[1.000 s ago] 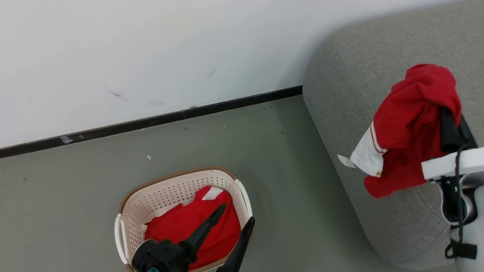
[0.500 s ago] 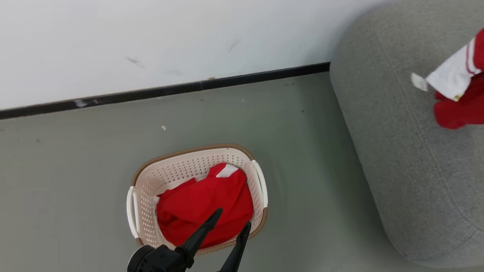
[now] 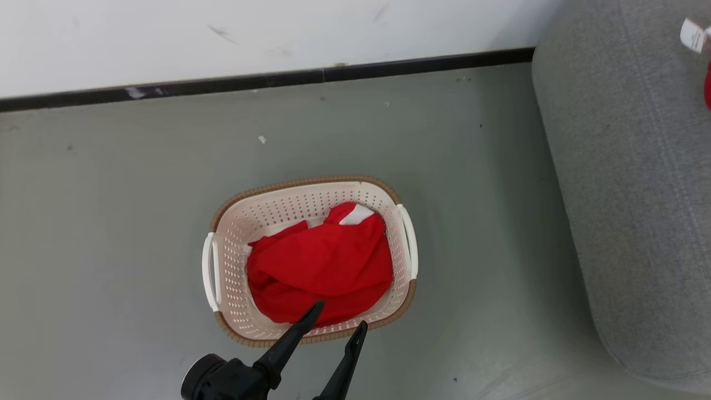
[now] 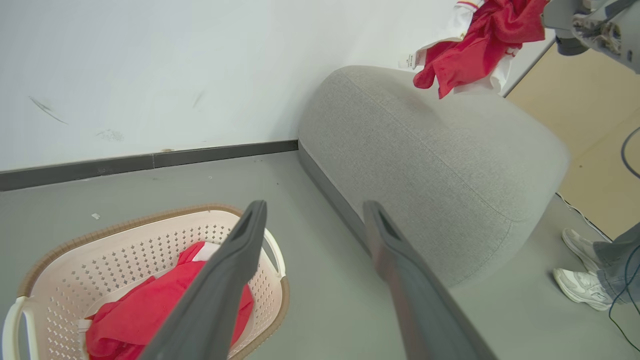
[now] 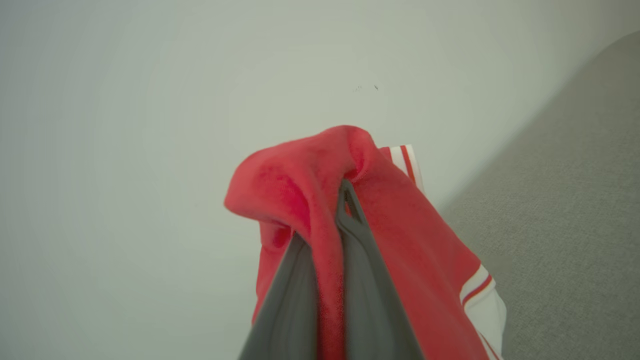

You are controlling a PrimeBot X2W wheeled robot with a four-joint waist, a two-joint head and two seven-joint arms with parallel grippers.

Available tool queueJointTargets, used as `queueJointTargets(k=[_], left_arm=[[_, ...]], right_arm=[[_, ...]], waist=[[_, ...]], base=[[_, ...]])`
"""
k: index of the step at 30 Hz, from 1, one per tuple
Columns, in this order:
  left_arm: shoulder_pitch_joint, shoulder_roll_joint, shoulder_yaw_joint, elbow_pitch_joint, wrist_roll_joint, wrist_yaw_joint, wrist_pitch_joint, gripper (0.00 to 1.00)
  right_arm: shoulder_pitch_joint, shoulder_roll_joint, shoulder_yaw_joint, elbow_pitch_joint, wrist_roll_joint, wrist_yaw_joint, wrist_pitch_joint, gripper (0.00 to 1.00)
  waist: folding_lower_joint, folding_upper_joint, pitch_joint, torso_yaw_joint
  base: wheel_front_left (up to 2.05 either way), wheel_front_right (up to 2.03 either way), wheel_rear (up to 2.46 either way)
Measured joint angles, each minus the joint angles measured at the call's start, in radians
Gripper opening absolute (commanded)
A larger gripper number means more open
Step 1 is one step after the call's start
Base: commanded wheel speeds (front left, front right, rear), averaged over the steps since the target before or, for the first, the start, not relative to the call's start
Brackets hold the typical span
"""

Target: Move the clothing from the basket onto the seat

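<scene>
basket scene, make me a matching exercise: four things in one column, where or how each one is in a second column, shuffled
Things
1. striped red garment
2. plain red garment
3. left gripper
4. basket

States
a. on the floor beside the sofa
b. open and empty, near the basket
c. lying in the basket
d. pinched in the shut right gripper, over the sofa

Pairs: 1-d, 2-c, 3-b, 4-a

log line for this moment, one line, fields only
left pincer: open, by basket | right pincer: shut on striped garment, raised over seat | plain red garment: in basket
</scene>
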Motion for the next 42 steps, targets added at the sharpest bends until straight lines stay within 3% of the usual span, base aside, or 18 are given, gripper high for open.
queueJointTargets(k=[11,32,42], left_arm=[[-0.002,0.014,0.000,-0.049,0.000,-0.009,0.000,1.00],[-0.013,0.041,0.023,-0.092,0.001,-0.017,-0.001,1.00],[-0.051,0.048,0.025,-0.118,0.009,-0.019,-0.002,1.00]], right_arm=[[-0.146,-0.049,-0.103,0.074,-0.016,0.000,0.006,0.00],[-0.374,-0.195,-0.152,0.050,-0.155,0.000,0.005,0.00],[-0.322,-0.168,-0.240,0.126,-0.198,0.000,-0.006,0.00]], waist=[[0.0000,0.0000,0.096,0.039],[0.0000,0.0000,0.279,0.063],[0.0001,0.0000,0.374,0.059]], base=[[0.00,0.00,0.00],[0.00,0.00,0.00],[0.00,0.00,0.00]])
